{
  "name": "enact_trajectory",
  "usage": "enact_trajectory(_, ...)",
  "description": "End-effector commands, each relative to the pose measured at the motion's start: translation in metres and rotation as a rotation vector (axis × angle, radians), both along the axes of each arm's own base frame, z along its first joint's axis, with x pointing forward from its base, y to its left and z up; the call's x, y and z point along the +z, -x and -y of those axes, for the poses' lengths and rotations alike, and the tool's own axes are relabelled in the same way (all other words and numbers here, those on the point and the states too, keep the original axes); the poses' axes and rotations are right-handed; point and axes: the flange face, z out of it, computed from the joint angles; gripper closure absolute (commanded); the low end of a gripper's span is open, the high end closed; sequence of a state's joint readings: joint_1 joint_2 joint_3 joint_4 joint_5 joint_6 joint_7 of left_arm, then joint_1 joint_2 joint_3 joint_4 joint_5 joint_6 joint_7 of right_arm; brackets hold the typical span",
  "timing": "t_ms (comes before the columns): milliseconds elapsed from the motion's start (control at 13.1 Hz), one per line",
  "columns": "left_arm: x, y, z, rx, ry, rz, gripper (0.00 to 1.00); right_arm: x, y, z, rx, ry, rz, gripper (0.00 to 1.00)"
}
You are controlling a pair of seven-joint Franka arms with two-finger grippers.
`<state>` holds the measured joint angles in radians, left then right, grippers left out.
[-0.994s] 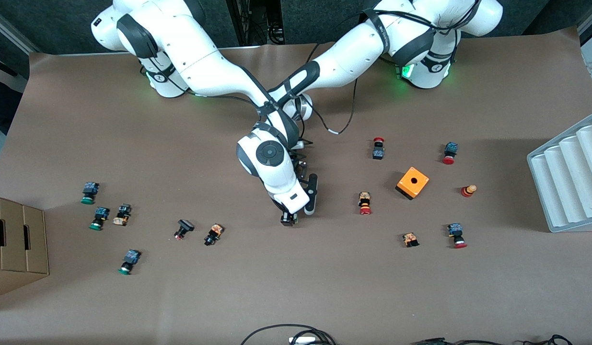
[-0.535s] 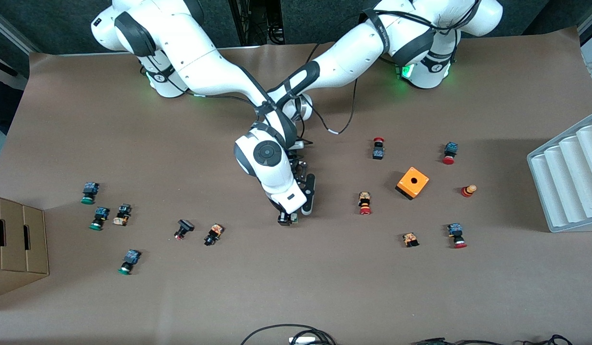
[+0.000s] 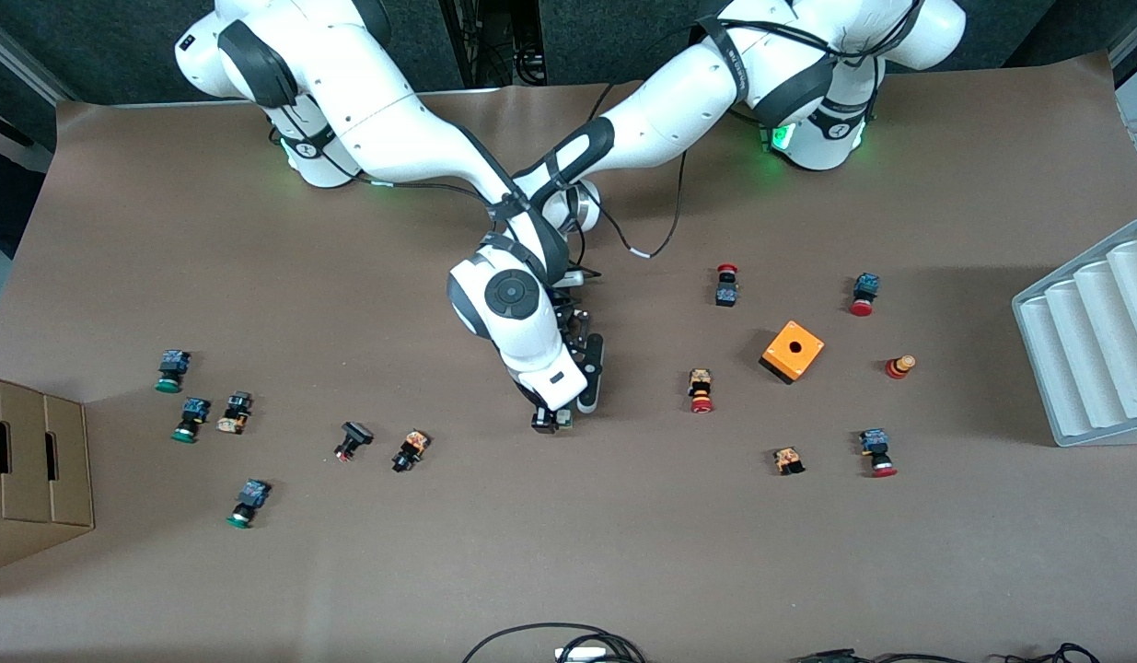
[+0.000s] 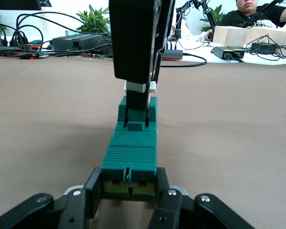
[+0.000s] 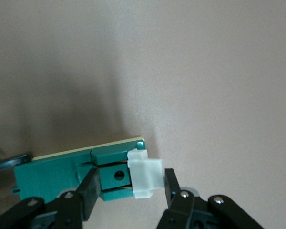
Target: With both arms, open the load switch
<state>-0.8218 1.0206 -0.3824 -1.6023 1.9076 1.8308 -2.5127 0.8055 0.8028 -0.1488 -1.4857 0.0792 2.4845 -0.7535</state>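
Observation:
The load switch [image 3: 565, 421], a narrow green block [image 4: 131, 152], is held up above mid-table. My left gripper [image 4: 128, 191], mostly hidden under the right arm in the front view [image 3: 582, 398], is shut on the block's end that is farther from the front camera. My right gripper [image 3: 551, 419] comes down from above onto the other end [image 5: 131, 186]. One of its fingers [image 5: 88, 188] presses the green body [image 5: 57, 174]. The other finger [image 5: 174, 191] sits at the outer face of the white sliding piece [image 5: 145, 177], which sticks out of the block.
An orange cube with a hole [image 3: 793, 351] and several red-capped buttons lie toward the left arm's end. Green-capped buttons and a cardboard box [image 3: 29, 470] are toward the right arm's end. A white ridged tray [image 3: 1093, 341] stands at the table's edge. Cables [image 3: 568, 645] lie at the front edge.
My right hand has shifted slightly toward the right arm's end. The right jaws have narrowed a little around the white piece. The left grip is unchanged.

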Motion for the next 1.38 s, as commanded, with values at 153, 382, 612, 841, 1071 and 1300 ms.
enact_trajectory(153, -0.011, 0.003, -0.004, 0.024, 0.007, 0.005, 0.72, 0.002, 0.007, 0.003, 0.022, 0.011, 0.003, 0.39)
enact_trajectory(382, -0.011, 0.003, -0.004, 0.024, 0.007, 0.005, 0.72, 0.002, 0.008, 0.002, 0.022, 0.01, 0.002, 0.4)
enact_trajectory(612, -0.011, 0.003, -0.004, 0.024, 0.007, 0.005, 0.72, 0.005, 0.009, 0.0, 0.026, 0.008, 0.004, 0.41)
enact_trajectory(841, -0.01, 0.002, -0.003, 0.024, 0.008, 0.006, 0.72, 0.006, 0.011, 0.003, 0.026, 0.01, 0.0, 0.41)
enact_trajectory(1071, -0.01, 0.002, -0.003, 0.024, 0.008, 0.006, 0.72, 0.009, 0.016, -0.001, 0.032, 0.003, -0.005, 0.41)
enact_trajectory(1300, -0.01, 0.002, -0.003, 0.023, 0.007, 0.006, 0.72, 0.008, 0.017, 0.0, 0.033, 0.005, -0.008, 0.41)
